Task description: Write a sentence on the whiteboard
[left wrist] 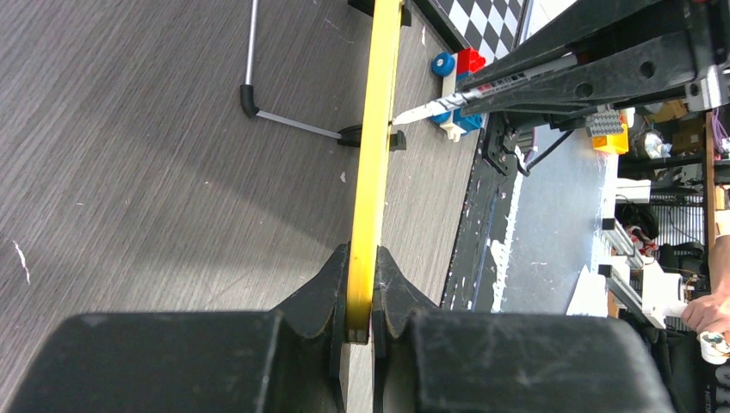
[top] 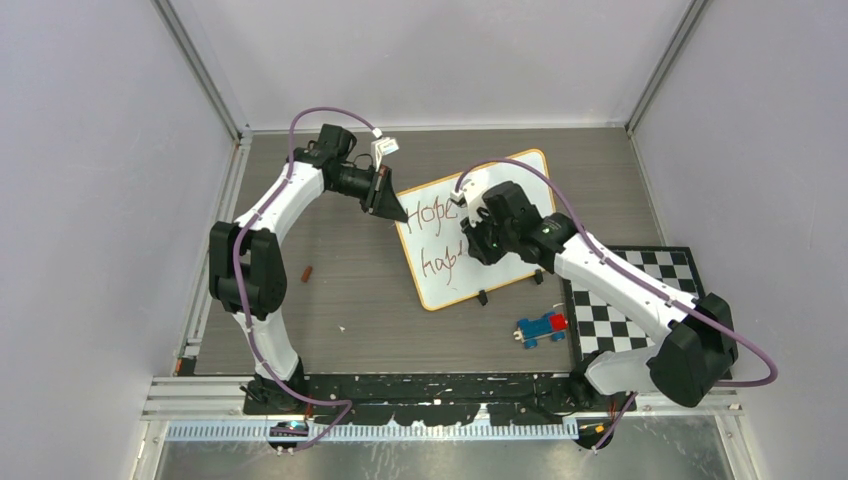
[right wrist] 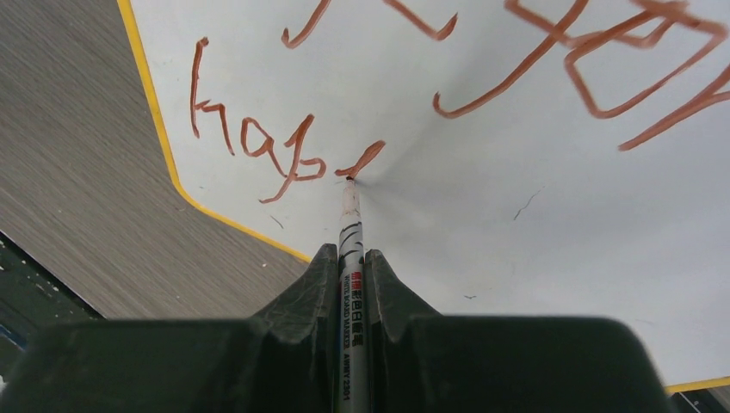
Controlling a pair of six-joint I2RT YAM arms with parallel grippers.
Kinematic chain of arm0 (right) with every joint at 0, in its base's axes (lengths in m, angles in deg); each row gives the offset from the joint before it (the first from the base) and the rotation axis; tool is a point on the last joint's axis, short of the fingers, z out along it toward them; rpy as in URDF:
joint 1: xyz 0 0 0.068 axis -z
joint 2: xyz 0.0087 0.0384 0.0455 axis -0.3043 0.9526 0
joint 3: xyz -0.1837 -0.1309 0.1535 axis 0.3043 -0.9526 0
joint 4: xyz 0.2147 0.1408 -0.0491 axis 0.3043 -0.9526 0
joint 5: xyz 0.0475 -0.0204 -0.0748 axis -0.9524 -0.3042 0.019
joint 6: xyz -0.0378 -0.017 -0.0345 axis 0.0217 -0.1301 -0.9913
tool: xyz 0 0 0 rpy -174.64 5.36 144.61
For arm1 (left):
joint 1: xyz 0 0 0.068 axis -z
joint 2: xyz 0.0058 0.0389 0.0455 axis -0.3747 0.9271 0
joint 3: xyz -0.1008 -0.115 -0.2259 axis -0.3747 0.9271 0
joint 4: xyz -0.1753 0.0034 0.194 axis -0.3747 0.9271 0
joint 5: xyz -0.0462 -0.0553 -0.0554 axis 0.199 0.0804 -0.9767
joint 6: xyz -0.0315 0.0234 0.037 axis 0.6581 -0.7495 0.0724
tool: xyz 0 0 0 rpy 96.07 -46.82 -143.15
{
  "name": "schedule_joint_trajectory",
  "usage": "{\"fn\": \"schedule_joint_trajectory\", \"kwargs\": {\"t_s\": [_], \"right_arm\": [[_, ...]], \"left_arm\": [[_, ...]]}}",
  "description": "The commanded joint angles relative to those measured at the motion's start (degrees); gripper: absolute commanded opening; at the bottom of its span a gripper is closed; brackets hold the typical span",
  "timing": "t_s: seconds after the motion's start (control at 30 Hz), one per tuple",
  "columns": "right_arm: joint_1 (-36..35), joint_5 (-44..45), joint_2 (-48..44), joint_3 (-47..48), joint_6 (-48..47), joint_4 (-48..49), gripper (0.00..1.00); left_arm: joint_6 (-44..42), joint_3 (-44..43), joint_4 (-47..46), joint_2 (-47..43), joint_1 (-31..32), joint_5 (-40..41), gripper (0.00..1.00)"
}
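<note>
The whiteboard (top: 505,190), white with an orange-yellow rim, is at the table's middle. My left gripper (top: 392,208) is shut on the rim of its left edge, which the left wrist view shows edge-on as a yellow strip (left wrist: 374,129) between the fingers (left wrist: 323,288). My right gripper (right wrist: 351,258) is shut on a white marker (right wrist: 351,245) whose tip touches the board. The sentence (right wrist: 258,142) in reddish-brown reads "Hope" (top: 430,213) above and "hap" below, with a short fresh stroke at the marker's tip.
A blue and red toy train (top: 541,327) lies near the board's lower right corner. A checkered mat (top: 640,300) lies under the right arm. A small brown piece (top: 309,272) lies left of the board. A wire stand (left wrist: 251,52) sits behind the board.
</note>
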Motion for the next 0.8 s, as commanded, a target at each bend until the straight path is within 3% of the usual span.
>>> {"fn": "schedule_joint_trajectory", "kwargs": {"t_s": [0.0, 0.4, 0.77], "right_arm": [[-0.42, -0.45, -1.56, -2.80, 0.56, 0.77, 0.00], [-4.29, -2.76, 2.20, -0.54, 1.91, 2.12, 0.00], [-2.85, 0.85, -4.93, -0.14, 0.34, -0.07, 0.00]], "left_arm": [[-1.64, -1.10, -0.14, -0.78, -0.15, 5.11, 0.00], [-1.87, -0.90, -0.01, -1.03, -0.15, 5.29, 0.00], [-1.74, -0.92, -0.05, -1.47, -0.15, 4.85, 0.00]]}}
